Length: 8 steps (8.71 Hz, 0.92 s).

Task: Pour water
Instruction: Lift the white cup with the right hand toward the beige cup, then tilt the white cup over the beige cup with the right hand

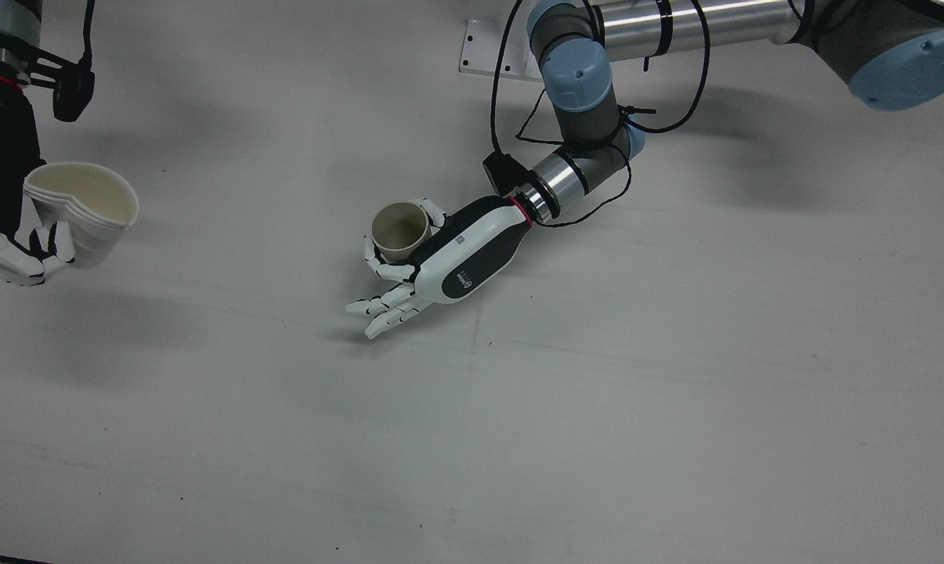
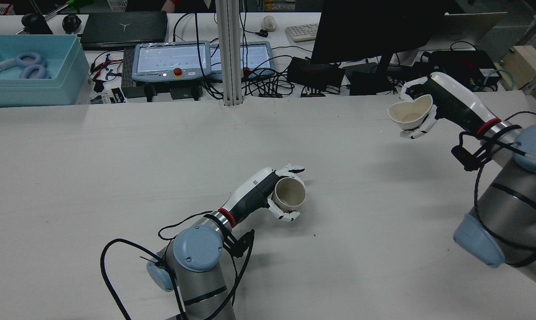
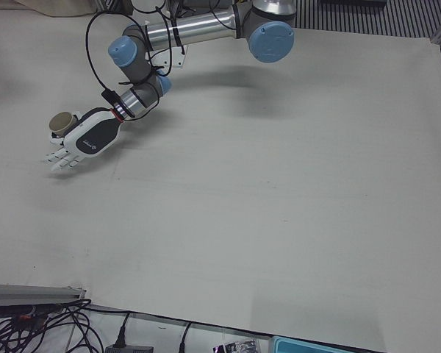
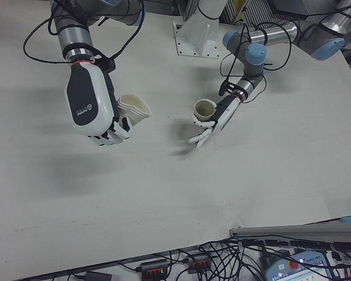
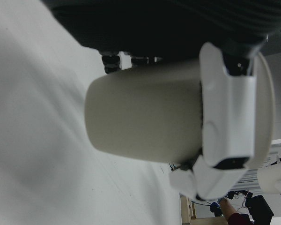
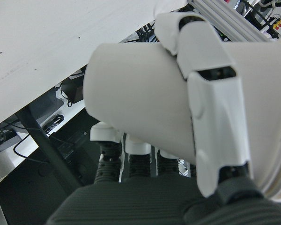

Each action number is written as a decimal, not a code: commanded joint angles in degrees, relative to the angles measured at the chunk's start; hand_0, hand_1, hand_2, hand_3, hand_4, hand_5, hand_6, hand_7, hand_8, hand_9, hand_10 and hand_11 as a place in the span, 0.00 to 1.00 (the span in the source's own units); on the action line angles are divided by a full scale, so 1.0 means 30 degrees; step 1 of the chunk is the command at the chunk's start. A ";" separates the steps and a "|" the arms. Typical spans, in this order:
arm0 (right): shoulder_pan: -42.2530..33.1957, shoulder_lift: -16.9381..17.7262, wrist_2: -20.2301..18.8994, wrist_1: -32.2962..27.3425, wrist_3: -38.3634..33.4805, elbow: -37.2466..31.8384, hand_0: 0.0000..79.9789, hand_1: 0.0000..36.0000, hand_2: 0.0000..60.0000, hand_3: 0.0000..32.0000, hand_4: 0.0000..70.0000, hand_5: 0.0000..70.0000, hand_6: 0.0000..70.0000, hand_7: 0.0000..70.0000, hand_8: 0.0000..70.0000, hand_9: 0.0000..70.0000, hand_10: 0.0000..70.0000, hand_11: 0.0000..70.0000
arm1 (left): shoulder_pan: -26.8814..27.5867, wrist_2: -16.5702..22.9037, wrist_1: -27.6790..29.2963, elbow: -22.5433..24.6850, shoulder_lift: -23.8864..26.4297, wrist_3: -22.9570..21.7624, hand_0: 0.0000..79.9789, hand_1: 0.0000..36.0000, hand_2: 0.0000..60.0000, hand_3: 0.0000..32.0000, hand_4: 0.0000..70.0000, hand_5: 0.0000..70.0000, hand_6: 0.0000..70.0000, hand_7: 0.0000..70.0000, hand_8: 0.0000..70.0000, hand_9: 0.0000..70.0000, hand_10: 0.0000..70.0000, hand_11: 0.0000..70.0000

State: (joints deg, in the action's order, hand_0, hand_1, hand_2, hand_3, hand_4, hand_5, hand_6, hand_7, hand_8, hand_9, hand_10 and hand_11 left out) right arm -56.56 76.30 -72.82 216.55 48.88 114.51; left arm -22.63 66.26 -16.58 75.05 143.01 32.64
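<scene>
My left hand (image 1: 472, 251) is shut on a beige paper cup (image 1: 399, 229) that stands upright near the table's middle; two fingers wrap it and the others point outward. The hand also shows in the rear view (image 2: 254, 191) with the cup (image 2: 290, 193), and the left hand view fills with that cup (image 5: 145, 117). My right hand (image 1: 9, 227) is shut on a stack of white paper cups (image 1: 88, 207), squeezed at the rim and tilted, held above the table. It appears in the rear view (image 2: 408, 114) and the right-front view (image 4: 134, 110). The single cup and the stack are far apart.
The white table (image 1: 597, 407) stretches wide in front of both hands. A white mounting plate (image 1: 487, 51) sits by the left arm's base. Behind the table's far edge are a monitor (image 2: 374, 31), teach pendants (image 2: 170, 60) and a blue bin (image 2: 27, 71).
</scene>
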 commanded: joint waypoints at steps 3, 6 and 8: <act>0.1827 -0.1726 0.0630 0.3192 0.2980 0.0853 1.00 1.00 0.89 0.00 1.00 1.00 1.00 1.00 0.83 0.97 0.62 0.90 | 0.0335 -0.0553 0.0897 -0.2251 0.2072 0.0749 0.88 1.00 1.00 0.00 1.00 1.00 0.20 0.24 0.07 0.06 0.08 0.14; 0.3260 -0.3311 0.1533 0.5359 0.4007 0.1406 1.00 1.00 1.00 0.00 1.00 1.00 1.00 1.00 0.82 0.97 0.60 0.88 | 0.0335 -0.0845 0.0926 -0.2398 0.2280 0.1218 0.92 1.00 1.00 0.00 1.00 1.00 0.23 0.27 0.08 0.06 0.08 0.14; 0.3762 -0.3342 0.1802 0.6151 0.4330 0.1994 1.00 1.00 1.00 0.00 1.00 1.00 1.00 1.00 0.81 0.95 0.58 0.86 | 0.0306 -0.0817 0.0926 -0.2370 0.2310 0.1190 0.90 1.00 1.00 0.00 1.00 1.00 0.23 0.27 0.08 0.06 0.08 0.13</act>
State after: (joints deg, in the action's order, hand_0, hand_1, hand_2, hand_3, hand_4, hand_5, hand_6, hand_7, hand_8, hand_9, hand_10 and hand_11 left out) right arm -47.30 67.05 -68.65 231.80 60.66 118.65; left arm -21.63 63.89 -13.83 68.02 149.77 36.00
